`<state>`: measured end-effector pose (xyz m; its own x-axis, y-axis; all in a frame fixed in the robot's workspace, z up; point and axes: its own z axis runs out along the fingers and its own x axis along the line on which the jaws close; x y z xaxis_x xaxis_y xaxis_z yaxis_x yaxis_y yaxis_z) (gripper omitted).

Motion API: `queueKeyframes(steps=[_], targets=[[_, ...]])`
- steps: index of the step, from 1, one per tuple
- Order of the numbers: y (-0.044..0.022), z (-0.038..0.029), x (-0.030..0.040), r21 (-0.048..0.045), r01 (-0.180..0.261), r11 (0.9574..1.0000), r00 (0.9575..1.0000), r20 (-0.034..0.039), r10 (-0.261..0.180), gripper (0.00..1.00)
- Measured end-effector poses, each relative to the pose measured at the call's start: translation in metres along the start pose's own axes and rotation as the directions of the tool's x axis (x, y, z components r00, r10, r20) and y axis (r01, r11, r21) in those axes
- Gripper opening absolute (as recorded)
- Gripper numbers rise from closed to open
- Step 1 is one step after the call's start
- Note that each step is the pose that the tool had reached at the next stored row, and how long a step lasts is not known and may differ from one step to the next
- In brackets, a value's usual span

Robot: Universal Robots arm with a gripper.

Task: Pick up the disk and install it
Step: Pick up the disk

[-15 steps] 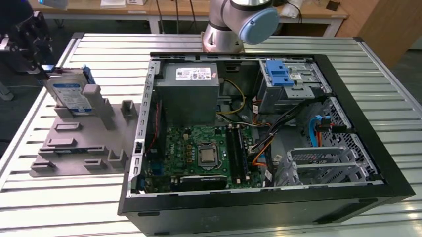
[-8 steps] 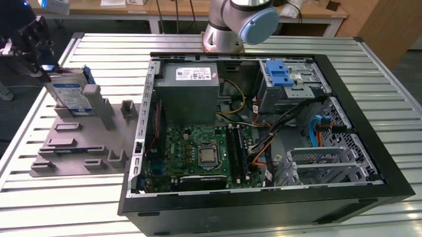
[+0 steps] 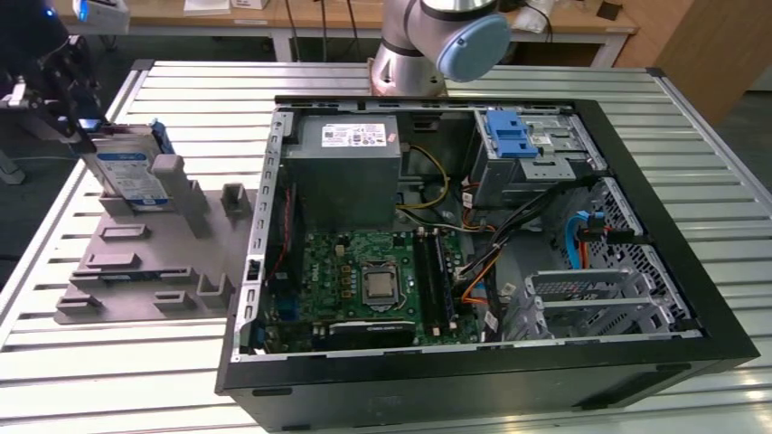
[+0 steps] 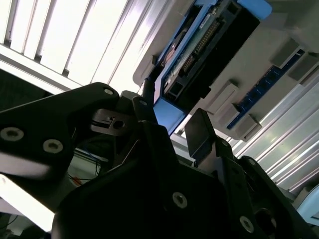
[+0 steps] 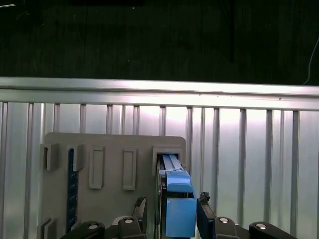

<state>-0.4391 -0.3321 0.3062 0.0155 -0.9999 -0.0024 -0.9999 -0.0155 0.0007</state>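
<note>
Jaws: spread, one finger on each side of the blue end of the disk (image 5: 177,211); the first wrist view shows a slim gap on at least one side, so they are not clamped on it.
Gripper (image 5: 172,205): low over the fixture's far corner, straddling the disk; in the exterior view it is the dark shape over the worktop's edge at the exterior view's left.
Fingers (image 4: 201,130): dark and flat-tipped in the second wrist view, with the blue carrier frame between them.
Disk: stands upright on its edge in a slot of the grey fixture (image 3: 133,262), white-and-blue label visible in the exterior view, blue frame on its upper end.
Fixture: flat grey plate with raised blocks and slots, on the slatted metal worktop (image 3: 675,117) along its edge at the exterior view's left, just beside the computer case.
Computer case (image 3: 483,371): black, lying open on the middle of the worktop.
Case contents: green motherboard (image 3: 362,280), grey metal box (image 3: 347,167) with a white sticker, and a drive cage with a blue latch tab (image 3: 516,136) near the case's far corner at the exterior view's right.
Arm base (image 3: 410,63): at the worktop's far edge, behind the case.
</note>
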Motion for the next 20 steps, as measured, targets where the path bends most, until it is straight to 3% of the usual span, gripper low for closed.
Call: queueKeyframes(steps=[12,20], targets=[[0.0024,0.0121,-0.0004,-0.0014,-0.005,1.0,1.0,0.0001,0.005,0.52],[0.0024,0.0167,-0.0037,-0.0029,-0.008,1.0,1.0,0.0,0.008,0.52]])
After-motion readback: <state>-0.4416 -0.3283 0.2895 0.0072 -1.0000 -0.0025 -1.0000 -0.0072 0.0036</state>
